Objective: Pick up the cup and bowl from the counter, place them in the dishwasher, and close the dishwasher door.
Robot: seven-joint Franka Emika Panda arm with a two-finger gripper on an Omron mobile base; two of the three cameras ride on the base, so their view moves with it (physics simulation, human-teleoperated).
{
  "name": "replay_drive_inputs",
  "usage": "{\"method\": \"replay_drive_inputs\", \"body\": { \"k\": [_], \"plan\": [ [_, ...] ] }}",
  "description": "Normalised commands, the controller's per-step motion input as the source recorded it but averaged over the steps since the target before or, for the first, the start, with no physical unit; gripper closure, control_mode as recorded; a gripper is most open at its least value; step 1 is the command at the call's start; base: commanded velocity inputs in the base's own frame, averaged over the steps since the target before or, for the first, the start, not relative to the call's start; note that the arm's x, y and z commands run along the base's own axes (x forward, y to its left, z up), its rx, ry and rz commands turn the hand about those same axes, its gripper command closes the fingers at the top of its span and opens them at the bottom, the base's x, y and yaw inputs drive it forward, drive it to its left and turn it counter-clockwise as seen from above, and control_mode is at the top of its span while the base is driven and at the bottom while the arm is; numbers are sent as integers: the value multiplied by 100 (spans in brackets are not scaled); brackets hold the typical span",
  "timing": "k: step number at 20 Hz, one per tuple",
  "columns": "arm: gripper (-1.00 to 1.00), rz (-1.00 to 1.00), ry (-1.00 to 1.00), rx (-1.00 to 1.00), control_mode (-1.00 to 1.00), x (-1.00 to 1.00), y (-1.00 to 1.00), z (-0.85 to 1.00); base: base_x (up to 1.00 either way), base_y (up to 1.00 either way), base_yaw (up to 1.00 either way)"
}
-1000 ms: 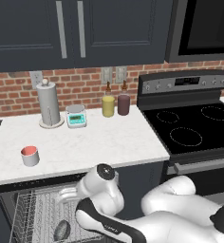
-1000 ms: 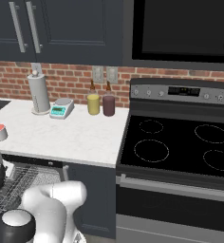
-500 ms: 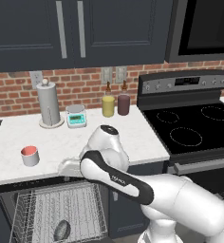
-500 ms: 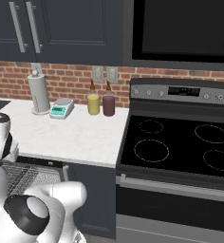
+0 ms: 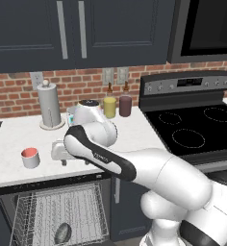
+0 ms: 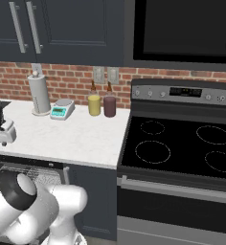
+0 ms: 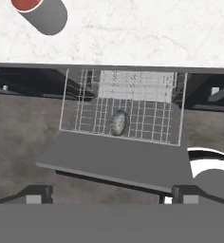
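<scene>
The gripper [image 5: 63, 154] has risen, released; hand view shows dishwasher door [image 7: 118, 161] down.

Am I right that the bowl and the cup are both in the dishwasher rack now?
Half right. The bowl lies in the dishwasher rack, but the cup stands on the counter, as the left base view shows.

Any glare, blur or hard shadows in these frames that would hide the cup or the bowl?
Left base view: flat, even rendered light, no glare; cup sharp on the counter, bowl dim but legible in the rack. Hand view: cup cropped at the top edge, bowl slightly soft. Right base view: clean, arm blocks the lower left.
</scene>
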Motion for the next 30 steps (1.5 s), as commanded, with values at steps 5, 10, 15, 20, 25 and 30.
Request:
{"method": "replay_drive_inputs", "body": {
  "k": [5, 10, 15, 20, 25, 30],
  "plan": [
    [-100, 0, 4, 2, -100, 38, -24, -1, 0, 0, 0],
    [-100, -1, -2, 1, -100, 29, 0, -1, 0, 0, 0],
    [-100, -3, -3, -2, -100, 56, 39, 0, 0, 0, 0],
    [-100, 0, 0, 0, -100, 55, 12, 0, 0, 0, 0],
    [-100, 0, 1, 0, -100, 45, 18, 0, 0, 0, 0],
    [-100, 0, 0, -2, -100, 32, 40, -1, 0, 0, 0]
  ]
}}
